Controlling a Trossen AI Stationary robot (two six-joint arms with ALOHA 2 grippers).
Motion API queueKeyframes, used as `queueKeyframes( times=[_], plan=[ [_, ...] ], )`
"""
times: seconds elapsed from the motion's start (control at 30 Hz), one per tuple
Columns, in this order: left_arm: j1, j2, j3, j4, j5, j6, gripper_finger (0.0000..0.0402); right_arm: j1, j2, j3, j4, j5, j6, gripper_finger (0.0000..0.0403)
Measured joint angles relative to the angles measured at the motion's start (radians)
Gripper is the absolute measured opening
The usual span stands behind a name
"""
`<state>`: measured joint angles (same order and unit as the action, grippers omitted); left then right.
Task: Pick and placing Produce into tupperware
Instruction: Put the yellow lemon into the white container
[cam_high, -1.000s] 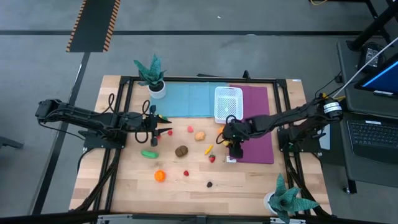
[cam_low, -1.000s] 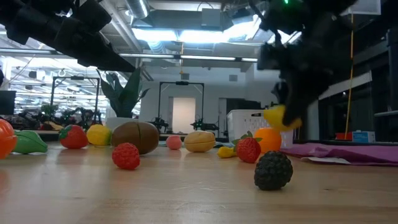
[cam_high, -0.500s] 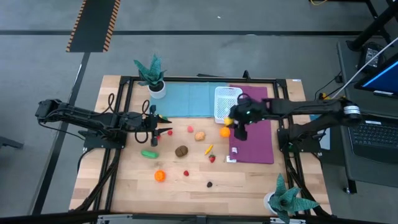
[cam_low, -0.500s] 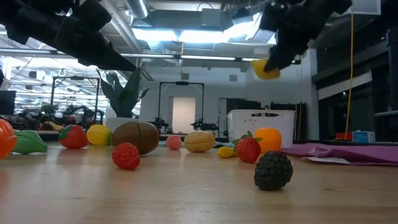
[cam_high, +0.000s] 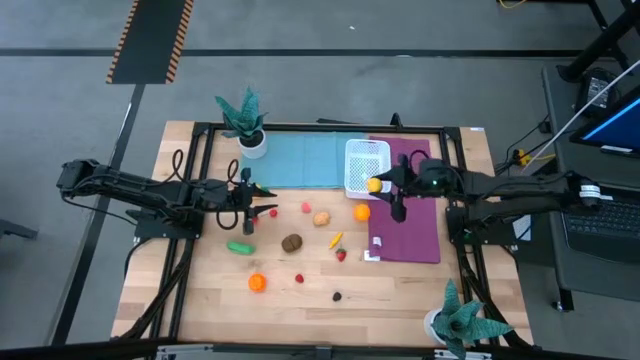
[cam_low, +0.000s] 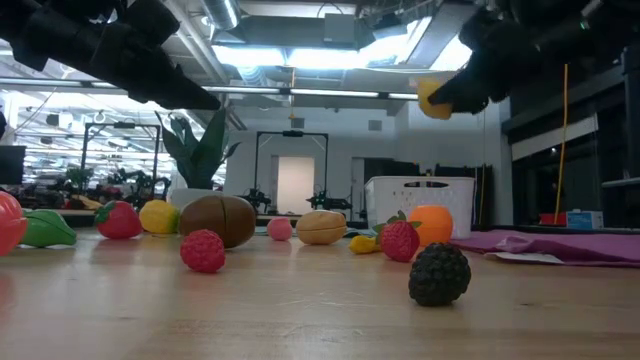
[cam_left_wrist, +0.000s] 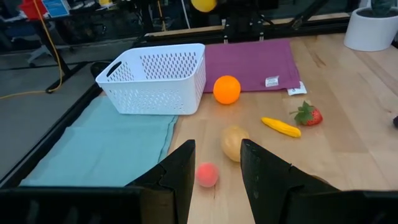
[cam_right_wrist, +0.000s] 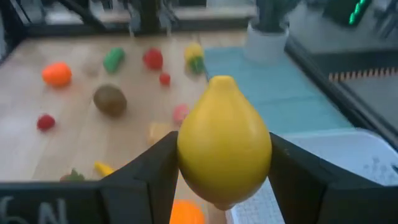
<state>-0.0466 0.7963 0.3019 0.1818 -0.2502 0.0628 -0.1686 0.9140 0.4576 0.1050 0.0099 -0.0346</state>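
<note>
My right gripper (cam_high: 378, 185) is shut on a yellow lemon (cam_right_wrist: 224, 149) and holds it in the air at the right-hand rim of the white tupperware (cam_high: 366, 165), which stands where the teal and purple mats meet. In the low view the lemon (cam_low: 433, 100) hangs well above the tupperware (cam_low: 420, 203). Loose produce lies on the wood: an orange (cam_high: 361, 212), a tan piece (cam_high: 321, 217), a brown one (cam_high: 291, 242), a strawberry (cam_high: 341, 255) and several more. My left gripper (cam_high: 252, 200) hovers open at the table's left, with nothing between its fingers (cam_left_wrist: 180, 174). My right gripper pinches the lemon between its two fingers (cam_right_wrist: 155, 171), one on each of its rounded sides (cam_right_wrist: 186, 155). The fingers come from the table's right, slanting slightly down. The lemon is lifted clear of the table, its pointed end up.
A teal mat (cam_high: 300, 160) and a purple mat (cam_high: 410, 210) lie along the table's far and right parts. Teal potted plants stand at the far left (cam_high: 245, 120) and near right (cam_high: 460, 320). A small pink ball (cam_left_wrist: 207, 175) lies just ahead of my left fingers.
My right gripper has risen from low over the near left edge of the purple mat and gone toward the table's far edge and the tupperware, tipping from pointing steeply down to nearly level. The lemon has gone up with it, lifted clear of the table.
</note>
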Motion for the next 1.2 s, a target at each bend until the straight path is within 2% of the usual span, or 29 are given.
queueKeyframes(
  times=[0.17, 0.37, 0.47, 0.6, 0.73, 0.8, 0.97, 1.1, 1.2],
  plan=[
    [0.015, 0.0, 0.0, 0.0, 0.0, 0.0, 0.0121, -0.006, -0.009, -0.114, 0.215, -0.014, 0.007, 0.0209],
    [0.04, 0.0, 0.0, 0.0, -0.001, 0.0, 0.0121, -0.008, -0.009, -0.137, 0.254, -0.001, 0.03, 0.0209],
    [0.058, 0.0, 0.0, 0.0, 0.0, 0.001, 0.0121, -0.009, -0.009, -0.137, 0.274, 0.084, 0.031, 0.0209],
    [0.093, 0.0, 0.0, 0.0, 0.0, 0.0, 0.0121, -0.019, 0.004, -0.137, 0.274, 0.275, 0.055, 0.0209],
    [0.138, 0.0, 0.0, -0.001, -0.057, 0.0, 0.0121, -0.058, 0.037, -0.137, 0.275, 0.359, 0.114, 0.0209],
    [0.164, 0.002, 0.0, -0.001, -0.089, -0.001, 0.0121, -0.082, 0.059, -0.137, 0.286, 0.363, 0.139, 0.0209],
    [0.209, 0.002, 0.0, -0.002, -0.091, -0.001, 0.0121, -0.123, 0.117, -0.118, 0.288, 0.363, 0.171, 0.0209],
    [0.221, 0.003, 0.0, -0.011, -0.089, -0.002, 0.0121, -0.124, 0.173, -0.064, 0.271, 0.363, 0.158, 0.0209],
    [0.224, 0.003, 0.0, -0.011, -0.089, -0.002, 0.0121, -0.125, 0.221, 0.009, 0.196, 0.361, 0.132, 0.0209]
  ],
)
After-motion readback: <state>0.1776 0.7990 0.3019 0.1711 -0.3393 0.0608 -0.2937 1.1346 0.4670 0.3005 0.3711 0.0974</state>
